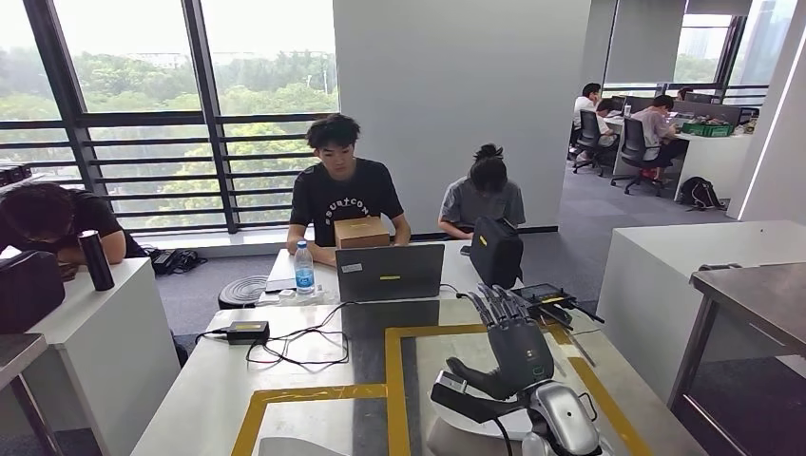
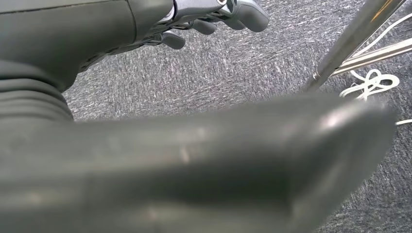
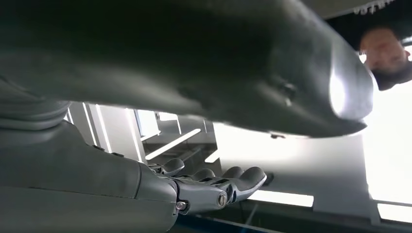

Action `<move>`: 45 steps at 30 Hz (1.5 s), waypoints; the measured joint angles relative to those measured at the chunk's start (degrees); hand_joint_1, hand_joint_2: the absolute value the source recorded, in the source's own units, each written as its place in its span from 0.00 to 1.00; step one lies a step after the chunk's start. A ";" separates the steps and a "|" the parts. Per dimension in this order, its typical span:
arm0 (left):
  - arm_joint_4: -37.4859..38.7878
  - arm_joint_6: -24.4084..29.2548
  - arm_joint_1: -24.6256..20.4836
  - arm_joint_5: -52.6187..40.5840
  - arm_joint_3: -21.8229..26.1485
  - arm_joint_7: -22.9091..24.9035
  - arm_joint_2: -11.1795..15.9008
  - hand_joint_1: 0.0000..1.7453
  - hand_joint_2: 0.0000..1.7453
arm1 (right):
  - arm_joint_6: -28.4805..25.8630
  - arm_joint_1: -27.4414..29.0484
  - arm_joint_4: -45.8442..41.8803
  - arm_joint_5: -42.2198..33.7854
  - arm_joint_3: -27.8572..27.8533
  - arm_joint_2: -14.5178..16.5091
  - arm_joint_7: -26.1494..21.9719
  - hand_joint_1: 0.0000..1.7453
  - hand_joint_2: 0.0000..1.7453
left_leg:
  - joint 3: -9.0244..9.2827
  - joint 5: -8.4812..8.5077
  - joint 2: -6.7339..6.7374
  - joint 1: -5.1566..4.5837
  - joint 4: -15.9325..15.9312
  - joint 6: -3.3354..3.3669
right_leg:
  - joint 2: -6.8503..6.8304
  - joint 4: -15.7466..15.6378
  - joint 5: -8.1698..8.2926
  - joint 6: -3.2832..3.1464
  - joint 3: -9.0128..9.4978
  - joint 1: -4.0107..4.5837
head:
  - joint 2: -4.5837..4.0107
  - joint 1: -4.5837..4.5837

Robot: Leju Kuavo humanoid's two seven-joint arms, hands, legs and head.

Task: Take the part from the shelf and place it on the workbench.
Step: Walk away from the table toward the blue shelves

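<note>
My right hand (image 1: 513, 350) is raised over the workbench (image 1: 219, 380), inside a rectangle of yellow tape (image 1: 314, 391). Its fingers are stretched out and apart, and nothing is in them. In the right wrist view the fingers (image 3: 228, 182) are straight, with the thumb away from them. A pale grey shape (image 1: 454, 439) lies on the bench just under this hand; I cannot tell what it is. My left hand (image 2: 194, 160) hangs over grey carpet, its fingers (image 2: 214, 19) loosely extended and holding nothing.
At the far side of the bench are a laptop (image 1: 391, 273), a water bottle (image 1: 304, 268), a power adapter (image 1: 247, 331) with cables, and a black bag (image 1: 496, 249). Two people sit behind it. A metal table (image 1: 760, 294) stands at the right. A metal leg (image 2: 350, 39) is near my left hand.
</note>
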 joint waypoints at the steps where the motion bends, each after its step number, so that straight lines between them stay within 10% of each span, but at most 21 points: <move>1: 0.00 0.07 0.02 0.05 0.11 0.29 0.00 0.00 0.00 | -0.55 -0.15 -0.93 0.04 -0.16 0.02 -0.01 0.00 0.00 | 0.00 0.00 0.00 0.00 0.00 0.00 | 0.00 0.00 0.00 0.00 0.00 0.00 | 0.00 0.00; 14: -0.01 1.37 0.14 0.10 1.26 3.28 0.45 0.00 0.00 | 0.87 1.47 -20.69 1.04 -0.66 -0.91 1.12 0.00 0.00 | -0.07 0.19 0.16 0.01 0.19 1.11 | 0.09 0.01 0.05 0.92 0.02 -0.15 | 0.00 0.01; 20: -0.08 1.35 0.04 -0.14 1.26 3.22 0.48 0.00 0.00 | 3.01 3.84 -28.27 0.47 -0.79 -3.36 1.26 0.00 0.00 | 0.14 0.89 0.64 0.57 -0.54 1.91 | -0.01 15.71 -7.41 2.05 -6.81 -0.60 | 0.00 0.31; 24: -0.11 1.35 0.01 -0.20 1.26 3.39 0.55 0.00 0.00 | 3.41 4.86 -31.06 0.08 -0.81 -5.05 1.09 0.00 0.00 | -0.20 0.51 0.60 0.96 0.29 1.01 | -0.16 5.16 -1.89 2.46 -0.86 -1.06 | 0.00 0.45; 30: -0.22 1.40 -0.06 -0.20 1.27 3.40 0.83 0.00 0.00 | 3.47 5.37 -33.18 -0.16 -0.84 -6.13 1.01 0.00 0.00 | -1.20 -0.06 0.40 0.99 1.38 -1.44 | 0.08 0.58 -0.69 -0.20 0.64 -0.75 | 0.02 0.61; 34: -0.20 1.46 -0.06 -0.20 1.26 3.30 0.90 0.00 0.00 | 3.39 5.82 -33.85 -0.16 -0.84 -6.17 1.32 0.00 0.00 | -6.09 -7.14 0.46 1.04 13.41 -1.96 | -0.03 0.26 0.11 -1.42 -0.03 -0.63 | 0.01 0.55; 36: -0.20 1.46 -0.03 -0.19 1.26 3.32 0.96 0.00 0.00 | 3.34 6.43 -34.33 -0.10 -0.84 -6.22 1.66 0.00 0.00 | -6.78 -7.55 0.46 1.02 16.39 -1.88 | -0.04 0.33 0.44 -1.49 -0.50 -0.43 | 0.01 0.55; 41: -0.23 1.45 -0.10 -0.18 1.26 3.31 1.11 0.00 0.00 | 3.33 6.97 -36.35 0.25 -0.99 -6.78 2.39 0.00 0.00 | 1.94 -2.03 0.40 0.59 1.66 -0.89 | -0.02 0.77 1.27 -0.51 -1.38 -0.27 | 0.01 0.66; 45: -0.21 1.33 -0.10 -0.18 1.26 3.38 1.06 0.00 0.00 | 3.40 7.62 -37.77 0.42 -1.31 -7.66 2.36 0.00 0.00 | 1.47 -1.09 0.38 0.57 0.64 0.42 | -0.04 0.84 1.64 1.04 -1.88 -0.23 | 0.02 0.86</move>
